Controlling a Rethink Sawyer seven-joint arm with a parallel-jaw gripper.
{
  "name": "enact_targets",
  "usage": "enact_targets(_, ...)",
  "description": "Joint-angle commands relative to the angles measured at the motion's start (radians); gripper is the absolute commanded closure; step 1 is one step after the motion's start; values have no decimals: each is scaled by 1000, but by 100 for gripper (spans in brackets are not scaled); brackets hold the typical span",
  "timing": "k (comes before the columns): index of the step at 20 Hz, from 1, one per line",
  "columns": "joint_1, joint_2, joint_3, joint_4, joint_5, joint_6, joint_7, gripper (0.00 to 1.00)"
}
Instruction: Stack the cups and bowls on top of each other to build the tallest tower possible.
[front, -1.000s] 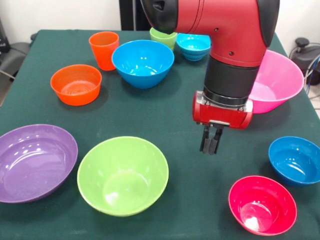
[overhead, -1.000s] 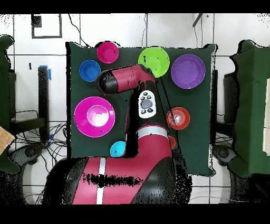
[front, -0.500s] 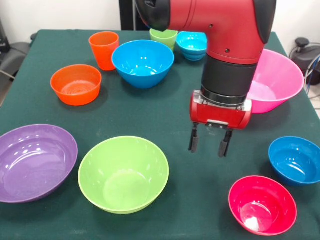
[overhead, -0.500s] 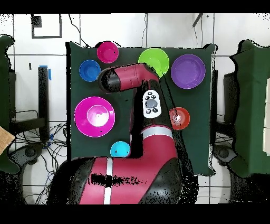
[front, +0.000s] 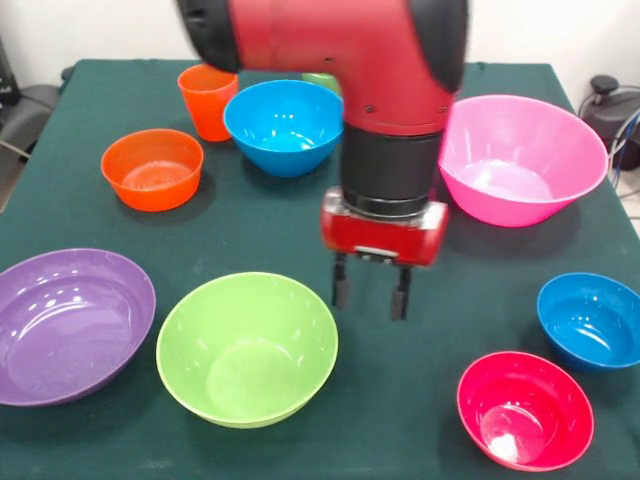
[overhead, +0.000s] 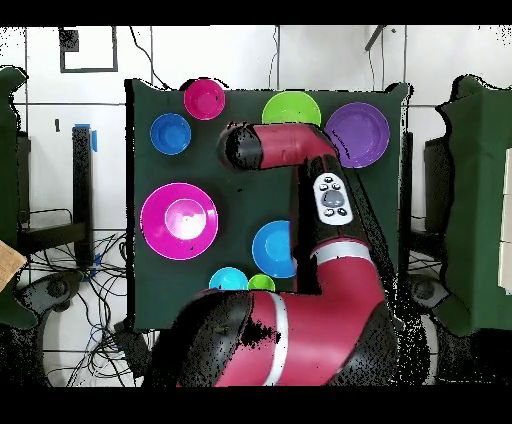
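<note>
My gripper (front: 370, 299) hangs open and empty just above the cloth, close to the right rim of the large lime green bowl (front: 247, 350) (overhead: 290, 104). Around it stand the purple bowl (front: 70, 325) (overhead: 357, 133), the orange bowl (front: 152, 168), the large blue bowl (front: 285, 125) (overhead: 270, 248), the huge pink bowl (front: 520, 160) (overhead: 179, 220), a small blue bowl (front: 590, 320) (overhead: 170, 133) and the red bowl (front: 525, 410) (overhead: 204, 98). The orange cup (front: 207, 100) stands at the back. Only the rim of the green cup (front: 322, 80) (overhead: 261, 284) shows behind the arm. Another small blue bowl (overhead: 228, 280) appears only in the overhead view.
Dark green cloth (front: 300, 225) covers the table. The arm (overhead: 300, 150) hides the gripper, the orange bowl and the orange cup in the overhead view. Cables and floor tiles surround the table.
The gripper went from shut to open. The arm has swung leftward in the front view, from near the pink bowl to beside the lime green bowl.
</note>
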Motion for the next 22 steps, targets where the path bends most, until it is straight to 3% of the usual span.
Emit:
enact_targets(1,-69,47,160,116,-52,-76,-200,0)
enact_targets(6,-56,48,154,109,-76,-81,-167,0)
enact_targets(11,44,91,24,11,-180,-196,-92,0)
enact_targets(13,58,91,10,5,-186,-198,-76,0)
enact_targets(17,26,20,58,62,-136,-79,-120,0)
enact_targets(22,-3,-148,96,173,-51,111,-169,0)
